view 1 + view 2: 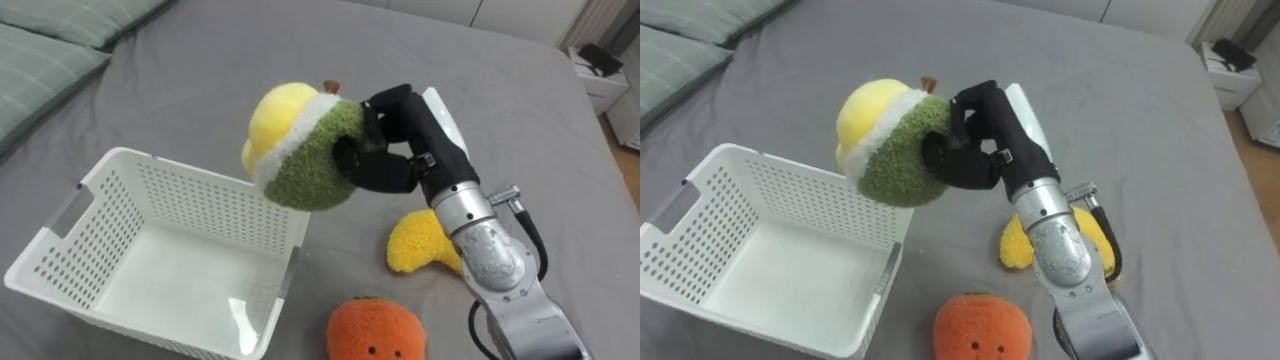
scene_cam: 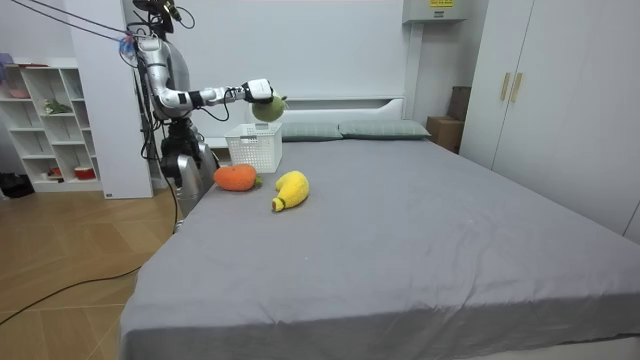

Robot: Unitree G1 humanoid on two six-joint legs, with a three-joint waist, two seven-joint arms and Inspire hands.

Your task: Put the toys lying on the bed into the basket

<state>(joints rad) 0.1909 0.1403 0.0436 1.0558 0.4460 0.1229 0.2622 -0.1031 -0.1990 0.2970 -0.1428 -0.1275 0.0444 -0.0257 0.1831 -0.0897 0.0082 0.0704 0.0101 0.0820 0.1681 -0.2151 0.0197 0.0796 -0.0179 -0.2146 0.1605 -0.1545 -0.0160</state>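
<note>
My right hand (image 1: 395,150) (image 1: 980,140) is shut on a green and yellow plush avocado (image 1: 300,145) (image 1: 890,145), holding it in the air just above the far right corner of the white basket (image 1: 110,190) (image 1: 720,180). The basket stands on the grey bed and looks empty inside. A yellow plush banana (image 1: 420,243) (image 1: 1012,245) lies on the bed under my right forearm, partly hidden by it. An orange plush fruit (image 1: 375,328) (image 1: 975,328) sits at the bottom edge. In the room view the robot stands at the bed's side with its arm (image 2: 258,90) stretched over the basket (image 2: 253,148).
Green pillows (image 1: 50,50) lie at the upper left by the head of the bed. A white bedside cabinet (image 1: 600,80) stands past the bed's far right edge. Open grey bedding (image 1: 500,110) spreads to the right. A white shelf unit (image 2: 45,120) stands behind the robot.
</note>
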